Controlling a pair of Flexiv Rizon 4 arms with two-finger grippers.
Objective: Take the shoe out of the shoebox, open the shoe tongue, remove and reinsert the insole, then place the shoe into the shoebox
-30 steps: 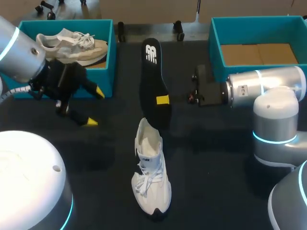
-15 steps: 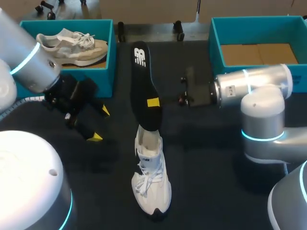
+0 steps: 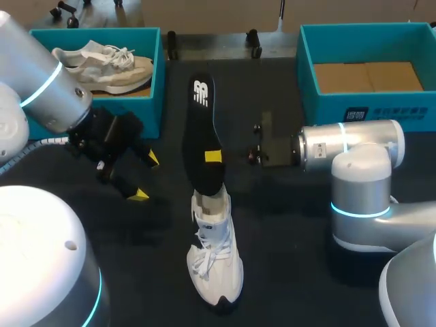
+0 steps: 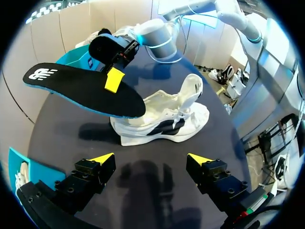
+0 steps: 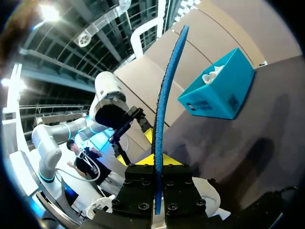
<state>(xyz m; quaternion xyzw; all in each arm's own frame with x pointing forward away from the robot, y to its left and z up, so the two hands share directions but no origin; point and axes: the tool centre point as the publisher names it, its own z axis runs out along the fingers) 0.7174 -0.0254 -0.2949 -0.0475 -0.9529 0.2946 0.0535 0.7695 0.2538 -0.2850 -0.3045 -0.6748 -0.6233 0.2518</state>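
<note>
A white shoe [image 3: 215, 255] stands upright on the dark table, toe toward me. My right gripper [image 3: 213, 157] is shut on a black insole [image 3: 202, 116] with a blue underside. It holds the insole black face up, slanting down so that its lower end meets the shoe's heel opening. The right wrist view shows the insole's blue edge [image 5: 167, 86] rising from between the right gripper [image 5: 157, 162]. My left gripper [image 3: 146, 176] is open and empty, left of the insole. In the left wrist view the shoe [image 4: 164, 121] and insole [image 4: 81, 88] lie ahead of the left gripper [image 4: 151, 158].
A teal shoebox [image 3: 158, 82] at the back left holds a beige shoe [image 3: 102, 58]. A second teal box [image 3: 320, 105] at the back right shows only its cardboard floor. My right arm lies across the table in front of that box.
My right arm has carried the insole left and down, bringing its lower end onto the shoe's opening. My left gripper has shifted slightly right and stays open.
</note>
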